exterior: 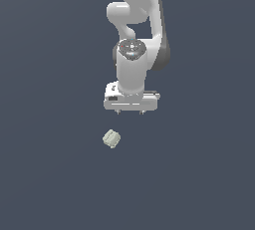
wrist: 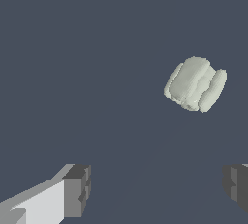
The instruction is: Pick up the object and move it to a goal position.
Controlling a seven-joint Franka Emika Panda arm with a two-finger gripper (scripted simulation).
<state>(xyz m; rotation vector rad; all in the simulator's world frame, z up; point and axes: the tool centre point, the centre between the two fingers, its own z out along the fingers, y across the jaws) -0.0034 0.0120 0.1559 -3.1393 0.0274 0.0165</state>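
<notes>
Nearest in the exterior view, the object (exterior: pixel 111 139), a pale grey-green ridged lump, alone on the dark floor (exterior: pixel 50 174). Farther back, just toward the exterior view's right, the gripper (exterior: pixel 130 112), fingers (wrist: pixel 76 190) spread apart, empty, not touching it.

This is not a real room. It is a pretend world made by a computer. Everything around is one flat, dark blue-grey color, with no walls, no furniture and no edges to see. The white robot arm (exterior: pixel 133 50) looks smooth and clean like a drawing. The little pale lump (exterior: pixel 111 139) looks soft and simple, like a toy shape.
</notes>
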